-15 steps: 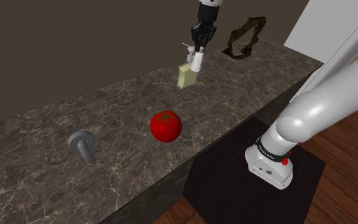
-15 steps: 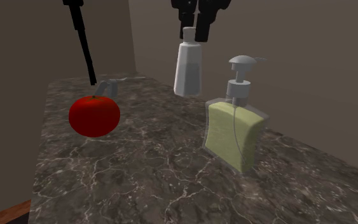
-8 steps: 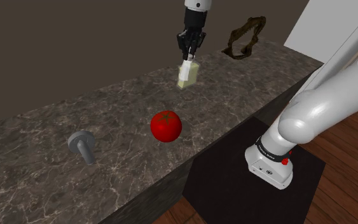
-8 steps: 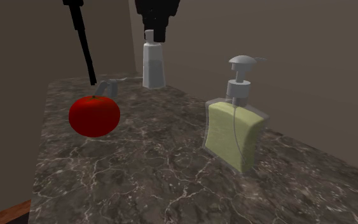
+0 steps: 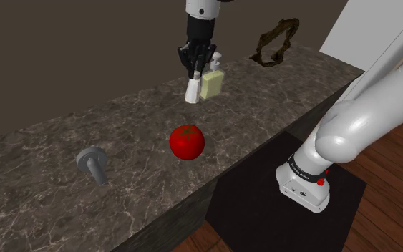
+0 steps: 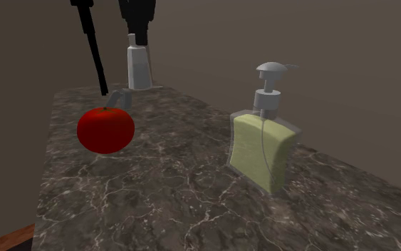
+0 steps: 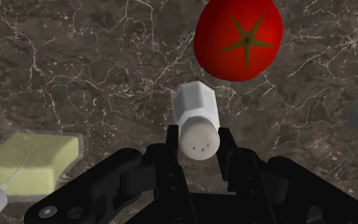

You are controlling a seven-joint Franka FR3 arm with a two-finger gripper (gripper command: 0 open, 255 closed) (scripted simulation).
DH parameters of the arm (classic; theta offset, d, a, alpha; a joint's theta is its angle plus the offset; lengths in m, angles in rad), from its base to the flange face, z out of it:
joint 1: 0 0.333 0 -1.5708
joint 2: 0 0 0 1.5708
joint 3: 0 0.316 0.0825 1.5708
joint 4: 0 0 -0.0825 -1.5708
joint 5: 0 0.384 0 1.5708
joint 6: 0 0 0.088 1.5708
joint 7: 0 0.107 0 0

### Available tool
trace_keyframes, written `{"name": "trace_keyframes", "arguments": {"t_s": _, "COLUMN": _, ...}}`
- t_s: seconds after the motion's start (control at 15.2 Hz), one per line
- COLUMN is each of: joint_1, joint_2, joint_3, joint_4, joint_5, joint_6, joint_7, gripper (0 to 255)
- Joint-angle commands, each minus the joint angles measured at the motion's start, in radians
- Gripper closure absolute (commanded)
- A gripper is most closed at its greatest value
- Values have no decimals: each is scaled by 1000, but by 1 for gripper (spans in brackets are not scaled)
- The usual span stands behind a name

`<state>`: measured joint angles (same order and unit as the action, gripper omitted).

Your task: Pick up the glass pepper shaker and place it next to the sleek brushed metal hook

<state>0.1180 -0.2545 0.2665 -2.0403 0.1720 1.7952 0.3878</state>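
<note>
The gripper (image 5: 195, 70) has its 2 black fingers (image 7: 172, 149) pinching the pepper shaker (image 5: 192, 90) just under the perforated cap. The pale body hangs below the hand and seems clear of the dark marbled countertop (image 5: 49, 150), probably so that it can travel without hitting anything. In the shoulder view the shaker is beyond the tomato (image 5: 187, 141), toward the wall. The soap dispenser (image 5: 211, 84) is just beside the shaker, a little further from the tomato. The grey hook (image 5: 92, 163) stands on the tomato's other side, well apart from it. I judge the carry is in hand: the shaker should pass the tomato with some margin, because a low base could knock it.
</note>
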Motion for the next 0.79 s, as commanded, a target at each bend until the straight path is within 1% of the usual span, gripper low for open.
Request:
{"name": "trace_keyframes", "arguments": {"t_s": 0.0, "joint_1": 19, "joint_2": 20, "joint_3": 35, "joint_4": 22, "joint_5": 3, "joint_6": 5, "joint_7": 55, "gripper": 255}}
{"name": "trace_keyframes", "arguments": {"t_s": 0.4, "joint_1": 74, "joint_2": 106, "joint_3": 132, "joint_4": 111, "joint_5": -11, "joint_6": 20, "joint_7": 213, "gripper": 255}}
{"name": "trace_keyframes", "arguments": {"t_s": 0.73, "joint_1": 124, "joint_2": 210, "joint_3": 209, "joint_4": 218, "joint_5": -54, "joint_6": 24, "joint_7": 354, "gripper": 255}}
